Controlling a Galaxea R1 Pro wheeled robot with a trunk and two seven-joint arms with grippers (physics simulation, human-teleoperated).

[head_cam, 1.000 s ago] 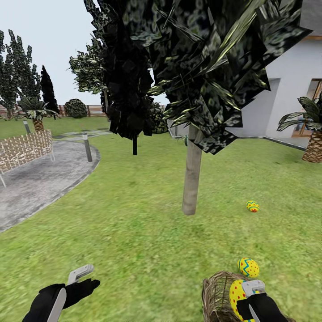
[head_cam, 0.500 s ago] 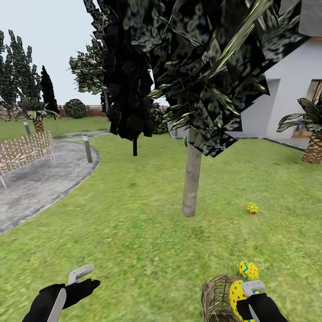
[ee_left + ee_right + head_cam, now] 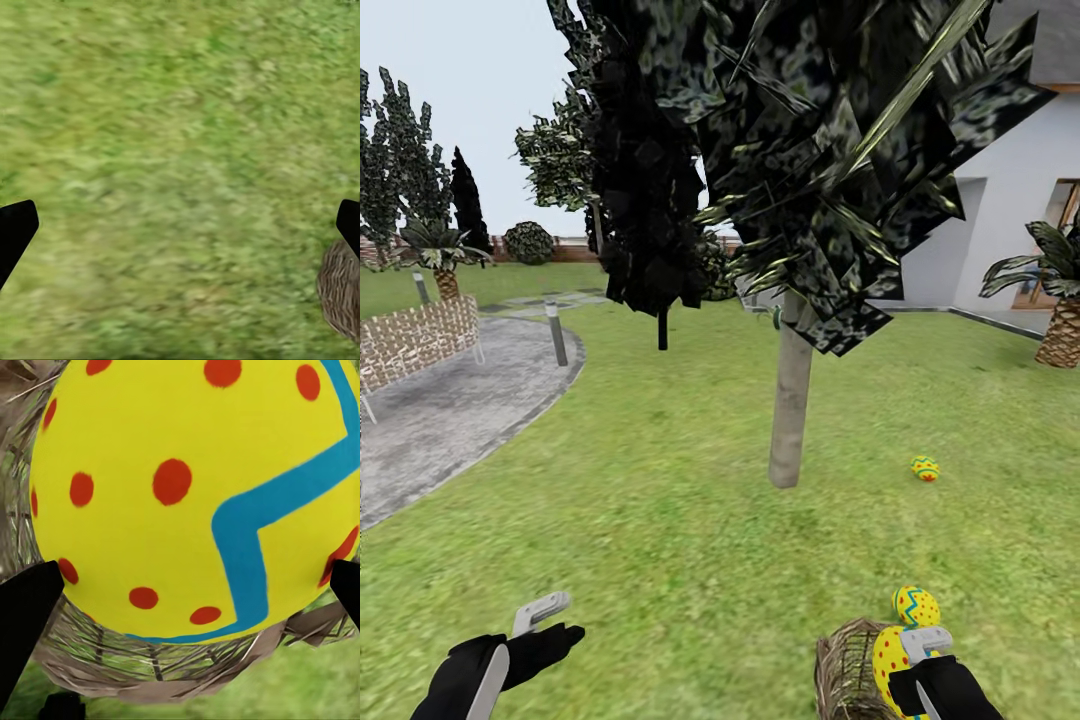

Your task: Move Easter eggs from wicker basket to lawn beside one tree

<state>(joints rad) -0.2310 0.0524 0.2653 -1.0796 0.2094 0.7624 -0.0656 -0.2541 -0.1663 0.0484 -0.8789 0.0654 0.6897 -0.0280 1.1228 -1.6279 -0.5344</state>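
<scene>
My right gripper is shut on a yellow Easter egg with red dots and a blue zigzag, held just above the wicker basket. In the right wrist view that egg sits between the black fingers, with wicker beneath it. A second egg lies just beyond the basket's rim. A third egg rests on the lawn, right of the tree trunk. My left gripper hangs open over bare grass, the basket beside it.
A grey paved area with a bollard and a wicker fence lies to the left. A palm and a white house wall stand at the right. Dark foliage hangs low over the trunk.
The whole picture has slid down slightly, so the camera moved. Both grippers keep their places in view, and the basket now sits a little lower below the held egg.
</scene>
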